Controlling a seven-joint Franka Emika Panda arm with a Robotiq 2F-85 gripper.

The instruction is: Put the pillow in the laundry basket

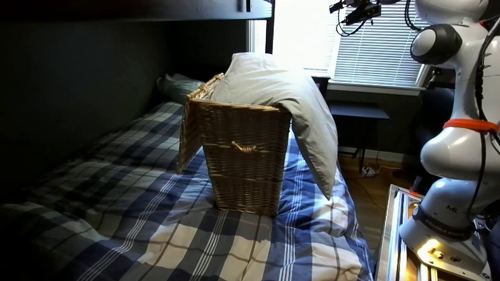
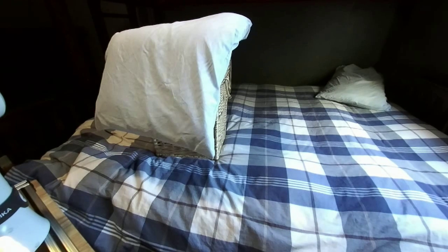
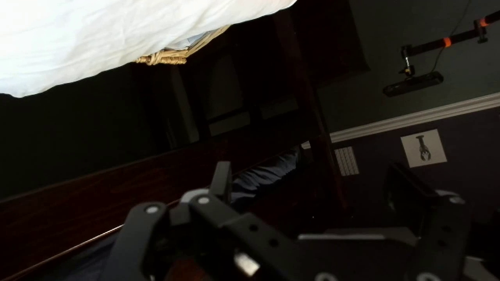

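Seeing the pillow (image 1: 281, 89) sagging over the mouth of the basket (image 1: 242, 171) in an exterior view, drooping outside toward 4 o'clock, but not making out its depth inside. Holding the pincer (image 3: 312, 181) empty, with jaws wide apart, clear of the pillow. Judging the pillow soft, floppy, probably light, hardly fragile, perhaps slippery. Suggesting pinching a thick fold near the hanging corner (image 1: 327, 187) at 5 o'clock, lifting, then tucking toward 10. Risking snagging on the wicker rim (image 1: 234, 104) when dragging low, or bumping the bunk (image 1: 175, 11) at 11 when lifting high. Leaving open room at 3, between pillow and arm (image 1: 455, 152).
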